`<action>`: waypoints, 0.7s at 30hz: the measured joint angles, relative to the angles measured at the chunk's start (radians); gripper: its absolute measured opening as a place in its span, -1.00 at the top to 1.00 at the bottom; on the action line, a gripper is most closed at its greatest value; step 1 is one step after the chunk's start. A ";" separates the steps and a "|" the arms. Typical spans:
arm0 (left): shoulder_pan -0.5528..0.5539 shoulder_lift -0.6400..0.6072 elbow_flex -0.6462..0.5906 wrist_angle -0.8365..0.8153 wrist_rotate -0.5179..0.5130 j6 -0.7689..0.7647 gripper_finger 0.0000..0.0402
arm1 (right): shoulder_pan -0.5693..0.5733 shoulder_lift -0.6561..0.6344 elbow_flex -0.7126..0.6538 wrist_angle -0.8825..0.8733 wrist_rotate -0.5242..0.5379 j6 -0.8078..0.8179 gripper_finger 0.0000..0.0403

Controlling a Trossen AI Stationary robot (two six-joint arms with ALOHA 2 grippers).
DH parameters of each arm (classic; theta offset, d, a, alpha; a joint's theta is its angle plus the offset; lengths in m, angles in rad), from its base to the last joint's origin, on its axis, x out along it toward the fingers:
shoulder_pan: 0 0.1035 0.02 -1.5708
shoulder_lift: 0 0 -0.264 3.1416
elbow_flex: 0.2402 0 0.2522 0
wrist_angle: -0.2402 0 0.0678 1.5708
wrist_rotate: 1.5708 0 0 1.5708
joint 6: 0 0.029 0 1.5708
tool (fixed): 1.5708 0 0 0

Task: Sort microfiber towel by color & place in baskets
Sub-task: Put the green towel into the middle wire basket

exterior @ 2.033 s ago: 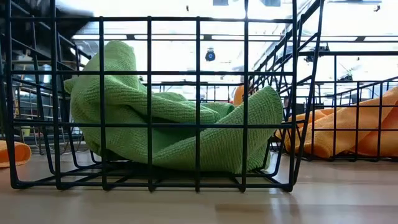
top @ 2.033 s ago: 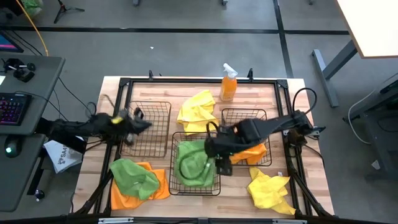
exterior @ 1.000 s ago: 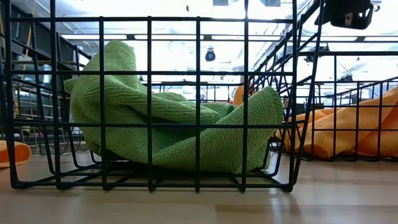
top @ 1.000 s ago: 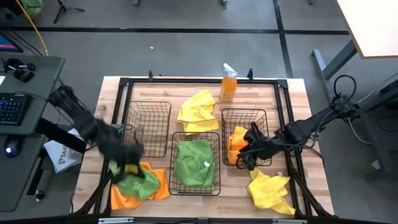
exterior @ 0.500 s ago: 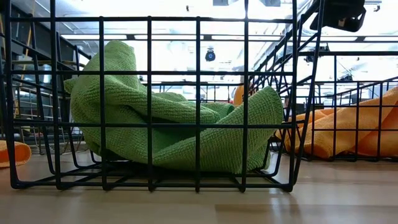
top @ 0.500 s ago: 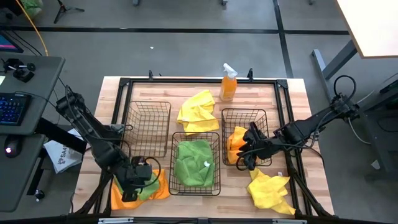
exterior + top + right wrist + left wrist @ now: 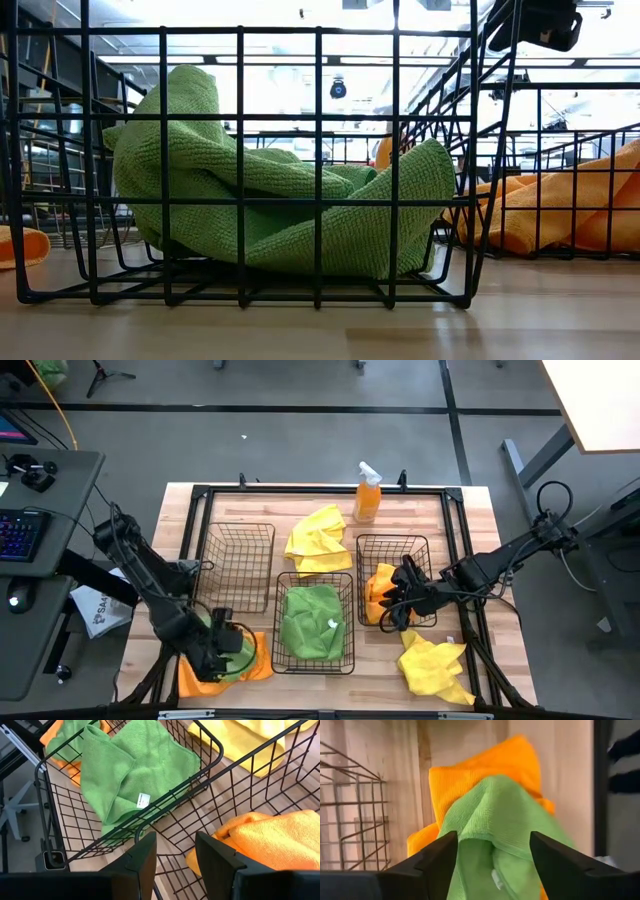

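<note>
A lime green microfiber towel (image 7: 505,815) lies bunched on an orange one (image 7: 485,770) at the table's near left. My left gripper (image 7: 492,837) is open low over it (image 7: 228,643), one finger on each side of the green towel's raised fold. The middle basket (image 7: 350,622) holds another green towel (image 7: 280,200). The right basket (image 7: 428,575) holds an orange towel (image 7: 270,837). My right gripper (image 7: 175,840) is open above that basket's near left corner (image 7: 392,608), with nothing between its fingers. The left basket (image 7: 240,565) has no towel in it. My left gripper comes at the green towel from above, its open fingers (image 7: 437,857) astride the raised fold (image 7: 485,827). Whether the fingers touch the cloth, I cannot tell. The towel lies on the orange one.
One yellow towel (image 7: 318,540) lies behind the middle basket and another (image 7: 435,665) at the near right. An orange spray bottle (image 7: 367,495) stands at the far edge. A black metal frame (image 7: 200,495) runs around the work area.
My left gripper has gone a good way toward the table's near edge, down over the green towel on the orange one. The towels and baskets lie as before.
</note>
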 joint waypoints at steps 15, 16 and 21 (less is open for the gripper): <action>0.035 0.139 0.024 -0.016 0.195 0.073 0.46 | 0.000 0.000 0.000 -0.002 0.002 0.002 0.36; 0.036 0.115 0.049 -0.044 0.219 0.073 0.69 | 0.000 0.000 0.000 -0.002 0.002 0.004 0.36; 0.056 -0.060 0.280 -0.246 0.125 0.007 0.94 | 0.000 0.000 0.000 -0.002 0.002 0.006 0.36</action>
